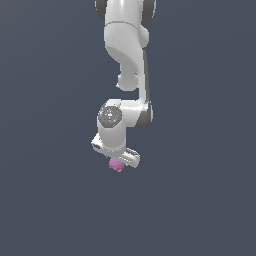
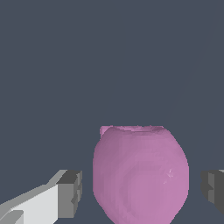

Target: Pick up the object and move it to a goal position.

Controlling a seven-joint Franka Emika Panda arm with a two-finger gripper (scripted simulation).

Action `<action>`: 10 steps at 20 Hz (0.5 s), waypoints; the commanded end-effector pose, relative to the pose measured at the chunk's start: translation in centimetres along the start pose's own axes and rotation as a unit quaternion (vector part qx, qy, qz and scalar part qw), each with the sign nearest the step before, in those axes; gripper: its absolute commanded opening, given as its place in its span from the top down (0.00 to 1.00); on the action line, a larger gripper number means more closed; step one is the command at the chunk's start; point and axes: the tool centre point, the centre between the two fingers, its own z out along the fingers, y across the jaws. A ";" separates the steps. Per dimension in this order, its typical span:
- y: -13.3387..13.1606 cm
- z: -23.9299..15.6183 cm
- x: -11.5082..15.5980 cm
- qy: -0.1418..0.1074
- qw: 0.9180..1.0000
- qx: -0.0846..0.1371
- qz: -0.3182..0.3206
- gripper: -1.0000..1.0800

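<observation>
The object (image 2: 140, 175) is a pink-magenta roundish blob that sits between my two fingers in the wrist view. My gripper (image 2: 142, 192) is open, with a gap showing between the object and each finger. One dark finger pad (image 2: 70, 192) is on one side and the other pad (image 2: 213, 190) is on the opposite side. In the exterior view the object (image 1: 116, 165) peeks out just under the white gripper (image 1: 119, 159), which points down over it. The fingers themselves are mostly hidden there.
The plain dark grey floor (image 1: 200, 200) lies all around. The white arm (image 1: 125, 45) reaches down from the top of the exterior view. No goal marker shows.
</observation>
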 end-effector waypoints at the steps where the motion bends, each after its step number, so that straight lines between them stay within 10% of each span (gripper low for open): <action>1: 0.0 1.2 0.0 0.000 1.000 0.000 0.000 0.04; 7: -0.1 1.9 0.1 0.000 1.000 0.000 0.001 0.04; 8: -0.1 1.9 0.1 0.000 1.000 0.000 0.001 1.00; 10: -0.1 1.9 0.1 0.000 1.000 0.000 0.001 1.00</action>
